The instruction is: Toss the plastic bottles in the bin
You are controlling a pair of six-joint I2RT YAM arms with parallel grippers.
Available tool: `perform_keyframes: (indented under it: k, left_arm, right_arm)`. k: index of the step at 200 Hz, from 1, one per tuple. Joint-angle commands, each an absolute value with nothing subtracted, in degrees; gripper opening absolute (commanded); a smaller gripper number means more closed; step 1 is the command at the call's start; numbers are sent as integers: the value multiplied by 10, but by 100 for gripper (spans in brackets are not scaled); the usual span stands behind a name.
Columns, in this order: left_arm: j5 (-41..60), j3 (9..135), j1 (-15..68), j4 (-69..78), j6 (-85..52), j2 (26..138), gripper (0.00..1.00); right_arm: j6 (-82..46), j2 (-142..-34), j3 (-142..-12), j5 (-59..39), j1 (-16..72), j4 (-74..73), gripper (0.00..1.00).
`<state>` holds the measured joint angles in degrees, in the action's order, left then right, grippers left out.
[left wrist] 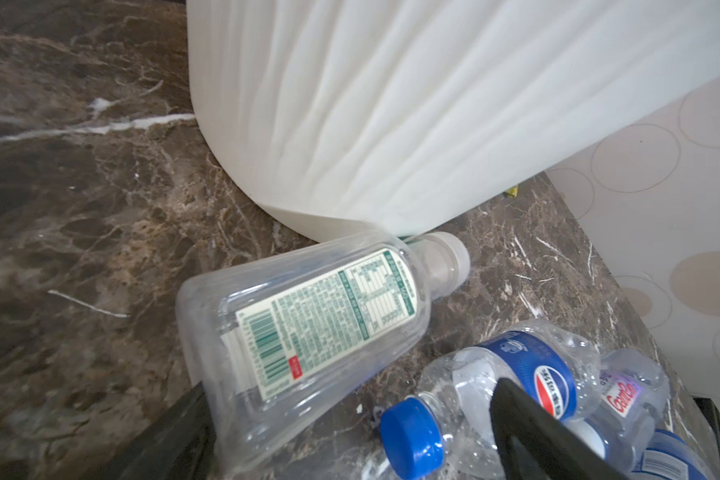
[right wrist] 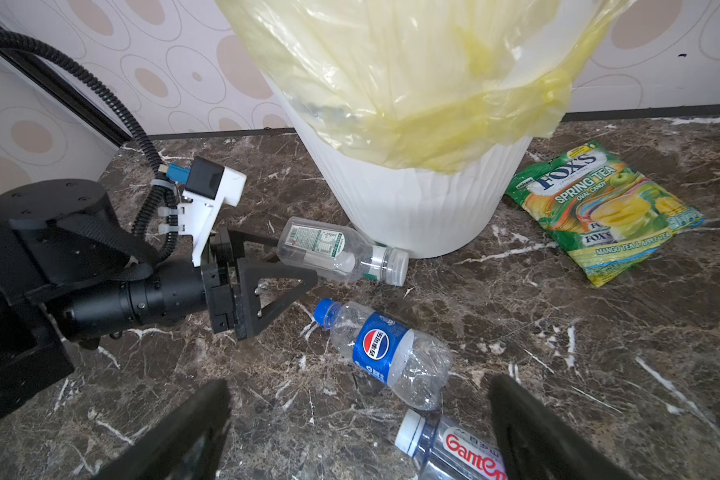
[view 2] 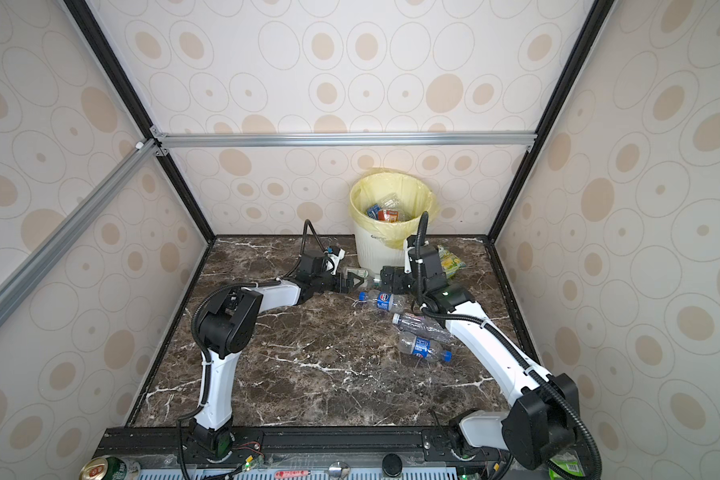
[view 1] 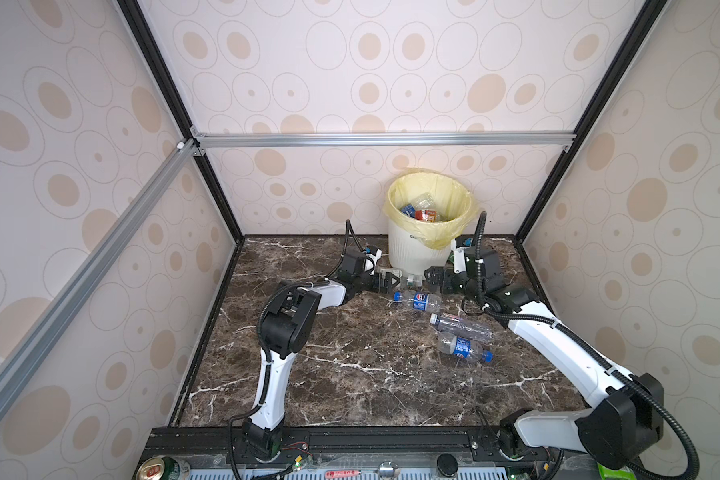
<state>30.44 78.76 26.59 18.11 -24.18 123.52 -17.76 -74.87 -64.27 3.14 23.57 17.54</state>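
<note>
Across the desk (view 1: 350, 374) I count four bottles (view 1: 418, 301) unbinned, several in the bin (view 1: 412, 253); left claw (view 1: 387, 282) and right claw (view 1: 429, 279) gape, gripping nothing.

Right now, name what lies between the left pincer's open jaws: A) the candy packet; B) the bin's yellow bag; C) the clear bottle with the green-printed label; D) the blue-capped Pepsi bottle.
C: both wrist views show the clear bottle with the green-printed label lying with its base inside the open left pincer.

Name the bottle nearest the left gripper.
The clear bottle with the green-printed label, lying beside the bin; the open left gripper straddles its base. The blue-labelled bottle lies farther off.
</note>
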Motion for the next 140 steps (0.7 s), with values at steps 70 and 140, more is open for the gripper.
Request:
perform_keyframes:
  k: [70,140]
  left_arm:
    - [248,690,301,191,-254,1108,99]
    - [138,774,300,88,-122,1150,99]
  right_arm:
    - [-173,-737,-636,39,236,176,100]
    - [-179,-728,-631,34,235,168,100]
